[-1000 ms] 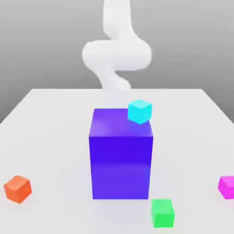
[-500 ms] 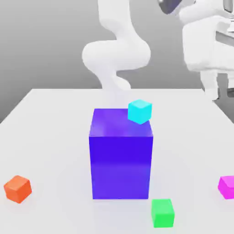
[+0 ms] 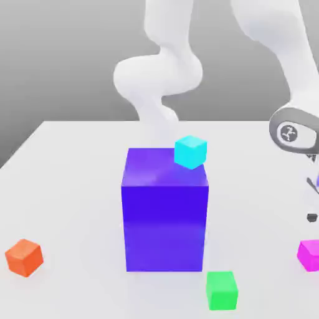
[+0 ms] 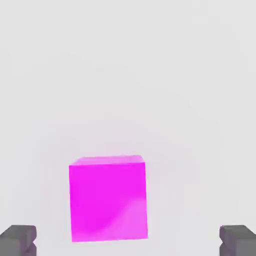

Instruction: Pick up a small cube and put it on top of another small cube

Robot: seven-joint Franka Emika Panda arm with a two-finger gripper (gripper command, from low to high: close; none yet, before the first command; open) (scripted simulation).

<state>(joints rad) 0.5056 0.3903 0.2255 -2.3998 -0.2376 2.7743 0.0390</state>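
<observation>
Several small cubes are in the exterior view: a magenta cube (image 3: 309,255) at the exterior view's right edge, a green cube (image 3: 222,290) at the front, an orange cube (image 3: 24,257) at the left, and a cyan cube (image 3: 190,151) resting on the top corner of a big blue block (image 3: 164,212). My arm's wrist (image 3: 293,134) hangs above the magenta cube, with one dark fingertip (image 3: 311,217) just over it. In the hand view my gripper (image 4: 127,241) is open, its fingertips (image 4: 18,239) wide apart on either side of the magenta cube (image 4: 108,197), not touching it.
The white table (image 3: 75,187) runs on past the magenta cube, out of the exterior view's right side. The tall blue block stands in the middle, between the left and right cubes. The arm's base (image 3: 159,81) rises behind it.
The arm has swung in from above at the exterior view's right and dropped low over the magenta cube. No cube has moved.
</observation>
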